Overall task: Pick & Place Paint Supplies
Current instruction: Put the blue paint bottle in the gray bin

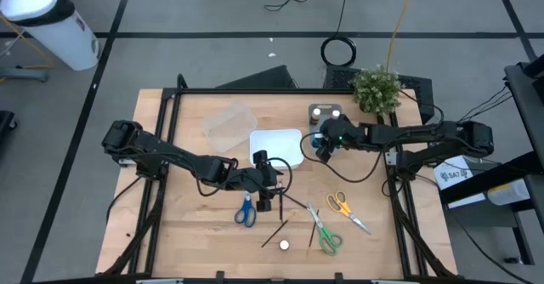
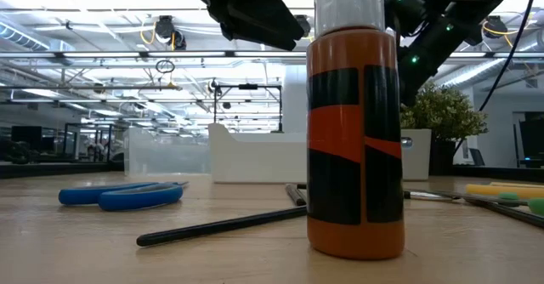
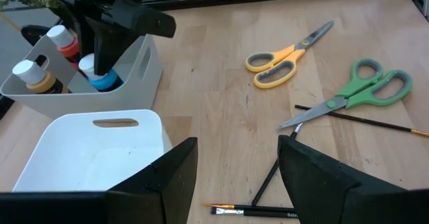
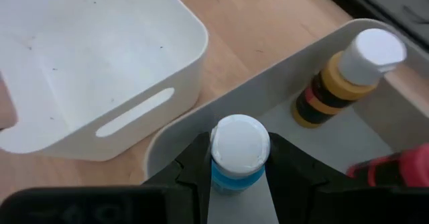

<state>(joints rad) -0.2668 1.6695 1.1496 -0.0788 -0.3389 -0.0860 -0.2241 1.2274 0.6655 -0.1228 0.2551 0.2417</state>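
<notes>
My right gripper (image 4: 240, 158) is shut on a blue paint pot with a white cap (image 4: 240, 143), inside the grey tray (image 4: 315, 127) at the far middle of the table. A yellow pot (image 4: 348, 76) and a red pot (image 4: 402, 167) stand in the same tray. My left gripper (image 3: 238, 184) hangs open over the table's middle (image 1: 269, 195), above dark brushes (image 3: 268, 184), with nothing between its fingers. Blue scissors (image 1: 246, 209), orange-yellow scissors (image 3: 285, 56) and green scissors (image 3: 362, 90) lie flat on the wood. An orange pot (image 2: 355, 139) stands upright near the front edge. My right gripper pinches the blue pot by its white cap (image 4: 238, 178) between its two fingers (image 4: 291, 163). The fingers slant down at it from the table's right side. The pot stays upright inside the grey tray; whether its base stands on the tray floor, I cannot tell.
A white tray (image 1: 276, 145) sits next to the grey tray, and a clear tray (image 1: 229, 124) lies to its far left. A small green potted plant (image 1: 376, 88) stands at the far right corner. Bare wood lies along the left side of the table.
</notes>
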